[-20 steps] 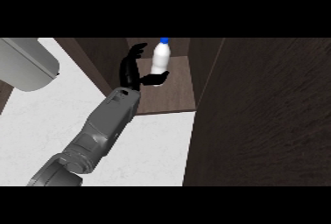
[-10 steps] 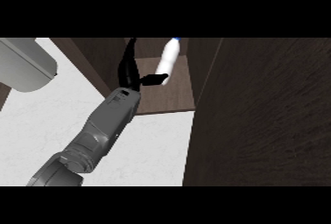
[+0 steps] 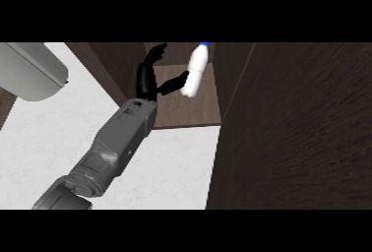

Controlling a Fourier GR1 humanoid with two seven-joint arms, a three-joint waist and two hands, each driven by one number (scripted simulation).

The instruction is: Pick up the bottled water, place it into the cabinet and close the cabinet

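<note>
Bottled water point(image 3: 195, 69) is what matters, yet nearest, a grey forearm is crossing the white worktop point(image 3: 167, 167). Beyond, the hand point(image 3: 149, 81) is spreading its fingers point(image 3: 155, 54), thumb touching the bottle. Leaning inside the cabinet point(image 3: 181, 110), it looks light, smooth, slippery; mid-body grasp suits.

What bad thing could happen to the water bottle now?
The water bottle leans over inside the cabinet, and the left hand is open, only its thumb near the bottle. It might tip over onto the shelf. It might also roll toward the cabinet's front edge, and the dark door on the right could then bump it when closing.
</note>
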